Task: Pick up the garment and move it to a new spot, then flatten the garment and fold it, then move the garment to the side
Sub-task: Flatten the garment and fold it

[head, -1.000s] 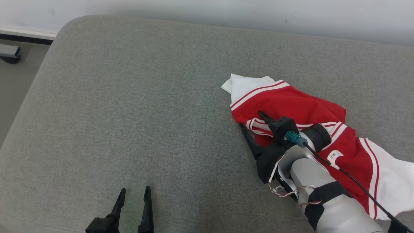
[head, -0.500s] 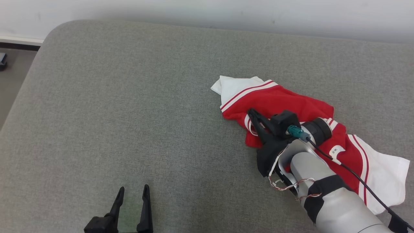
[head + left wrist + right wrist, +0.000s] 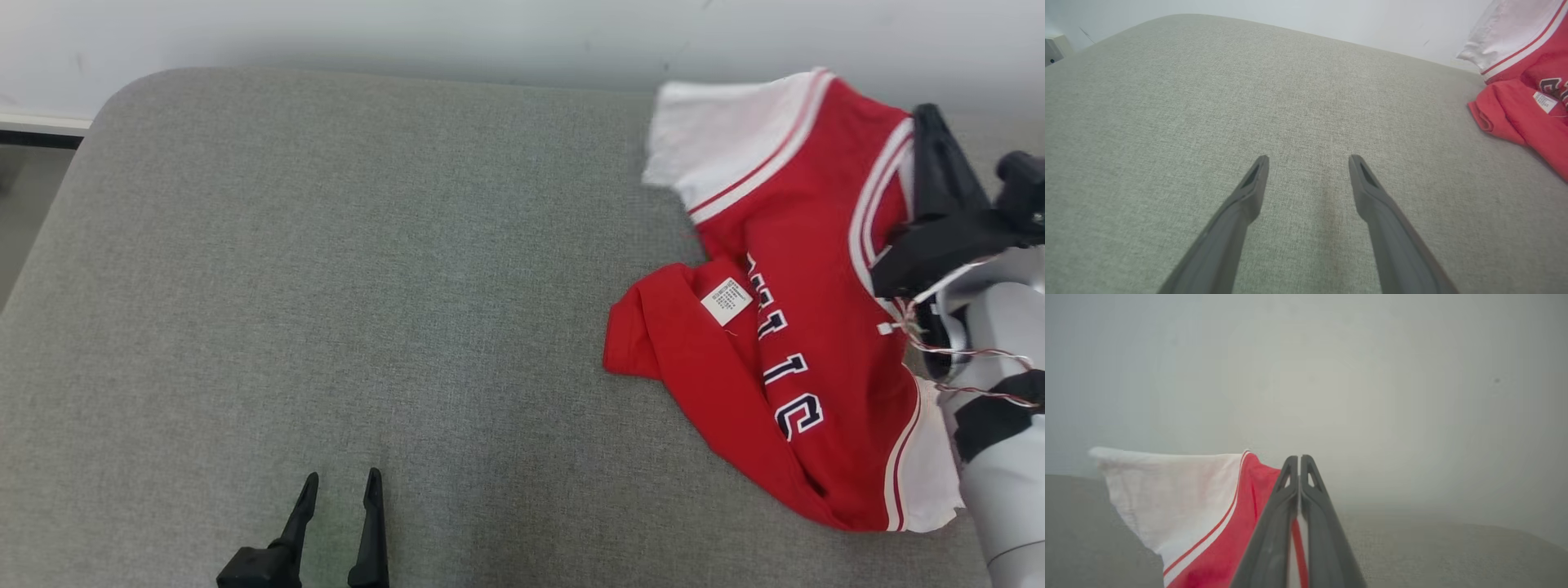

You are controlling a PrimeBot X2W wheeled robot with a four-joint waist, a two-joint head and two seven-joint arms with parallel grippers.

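Garment (image 3: 804,343), a red and white jersey, is over at 3 o'clock on the grey cushion (image 3: 326,286). Its top edge is pinched up by the right gripper (image 3: 925,114), fingers clamped tight on it, and the lower half is draped on the cushion. Left gripper (image 3: 342,475) sits at 7 o'clock, fingers spread apart.

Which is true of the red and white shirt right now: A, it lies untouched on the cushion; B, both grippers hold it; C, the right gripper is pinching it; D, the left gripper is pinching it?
C: the right gripper is shut on the shirt, while the left gripper stands open, apart from it.
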